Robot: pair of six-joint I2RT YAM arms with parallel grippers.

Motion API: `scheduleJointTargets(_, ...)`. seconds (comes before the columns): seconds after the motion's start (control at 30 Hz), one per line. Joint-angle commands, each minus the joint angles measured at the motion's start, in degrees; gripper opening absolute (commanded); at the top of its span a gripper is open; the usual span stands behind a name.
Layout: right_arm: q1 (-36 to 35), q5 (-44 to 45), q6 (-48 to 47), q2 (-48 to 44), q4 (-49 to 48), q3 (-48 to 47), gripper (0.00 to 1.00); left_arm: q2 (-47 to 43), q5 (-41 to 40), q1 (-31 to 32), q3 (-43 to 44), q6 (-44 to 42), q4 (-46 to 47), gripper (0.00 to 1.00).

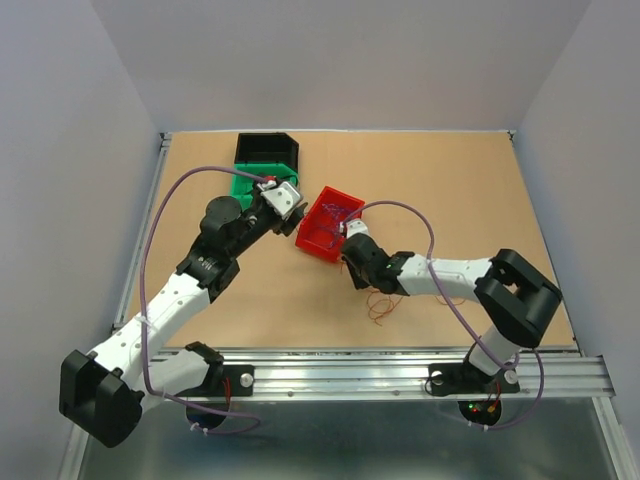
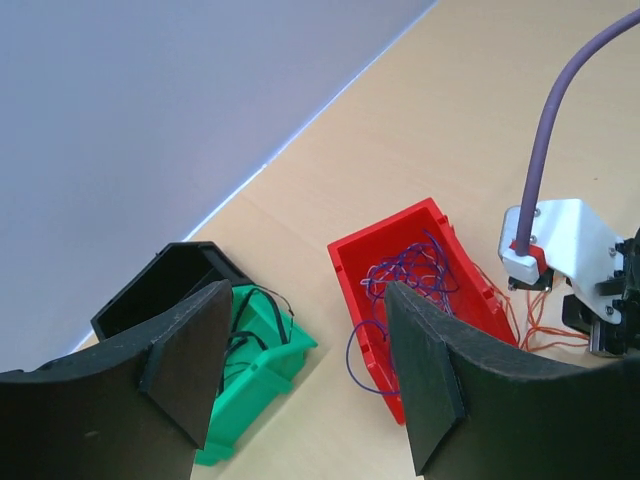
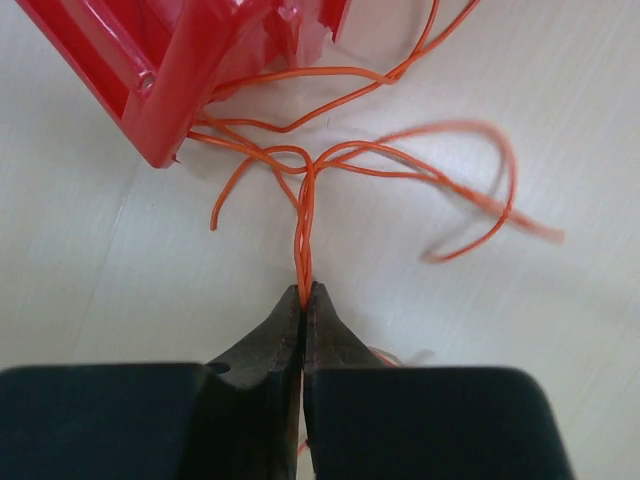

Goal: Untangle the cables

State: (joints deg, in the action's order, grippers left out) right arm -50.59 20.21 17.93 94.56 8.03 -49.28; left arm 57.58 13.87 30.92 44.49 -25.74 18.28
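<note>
Right wrist: right gripper point(image 3: 303, 292) is pinching orange cables point(image 3: 302, 225) — strands running straight ahead toward the red bin point(image 3: 165, 95); left gripper point(image 2: 305, 330) is gaping.

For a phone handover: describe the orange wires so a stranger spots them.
Find the central red bin. Beside its corner sprawl the orange wires, pinched between the fingers of the right gripper. Purple wires fill the bin; these are orange, outside it.

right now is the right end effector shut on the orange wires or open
Shut on them: the tips of the right end effector meet, with the orange wires pinched between them.
</note>
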Motion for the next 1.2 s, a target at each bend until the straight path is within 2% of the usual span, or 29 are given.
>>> scheduleJointTargets(0.0, 0.4, -1.6, -0.1, -8.2, -0.6, 1.8, 0.01, -0.5, 4.8, -0.5, -1.2, 1.9, 6.2, 0.73)
scheduleJointTargets(0.2, 0.1, -9.0, 0.7, -29.1, -3.8, 10.6, 0.01, -0.4, 16.1, -0.4, -2.5, 0.3, 5.9, 0.74)
scheduleJointTargets(0.23, 0.0, -10.5, 1.0, -35.8, -4.7, 13.0, 0.01, -0.5, 17.7, -0.3, -2.7, 0.1, 5.9, 0.73)
scheduleJointTargets(0.43, 0.0, -9.0, 3.2, -52.8, -6.5, 18.0, 0.01, -3.1, 27.9, 0.1, -5.9, -1.4, 6.5, 0.74)
scheduleJointTargets(0.63, 0.0, -10.4, 3.1, -58.2, -11.5, 19.8, 0.01, -3.8, 32.0, 0.6, -8.1, 0.2, 10.4, 0.75)
scheduleJointTargets(0.9, 0.0, -12.7, 2.1, -54.0, -11.8, 18.5, 0.01, 2.6, 32.1, 2.7, -7.7, 8.2, 22.1, 0.78)
scheduleJointTargets(1.1, 0.0, -16.1, 0.4, -52.4, -16.1, 19.1, 0.01, 9.2, 35.1, 6.3, -3.4, 9.4, 23.6, 0.79)
scheduleJointTargets(1.17, 0.0, -18.4, -0.6, -53.1, -17.5, 20.1, 0.01, 10.8, 34.2, 8.5, -4.0, 7.9, 23.4, 0.75)
